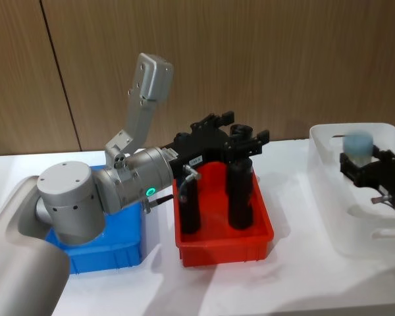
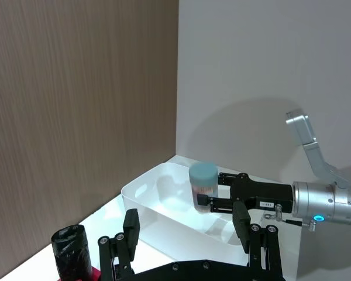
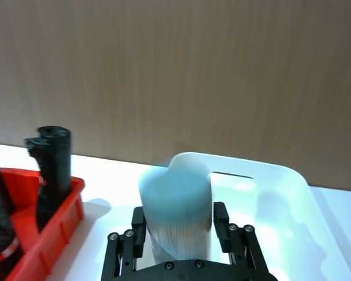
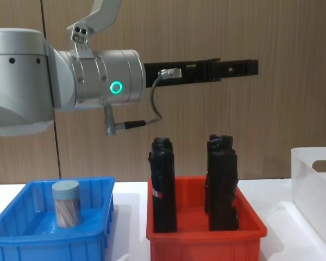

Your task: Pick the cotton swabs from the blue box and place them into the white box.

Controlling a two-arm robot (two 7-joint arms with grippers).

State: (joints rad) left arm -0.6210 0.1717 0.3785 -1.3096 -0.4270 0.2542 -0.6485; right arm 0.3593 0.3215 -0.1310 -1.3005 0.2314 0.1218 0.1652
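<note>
My right gripper (image 1: 367,163) is opening around a tub of cotton swabs (image 1: 357,145). Its fingers (image 3: 137,225) are moving apart on both sides of the clear wall, under the pale blue lid. Gripper and tub hang at the open top of the white box (image 1: 329,197), which stands to the right of the red bin (image 1: 224,249). From the left wrist camera, the tub sits partly down inside the box.

My left gripper (image 1: 240,128) is held high above the red bin, over the black rolls (image 1: 240,194) standing in it. Its fingers (image 2: 128,225) are spread wide, touching nothing.

The blue box (image 4: 87,239) sits just left of the red bin. A second tub (image 4: 66,204) stands upright in it, near the middle.
</note>
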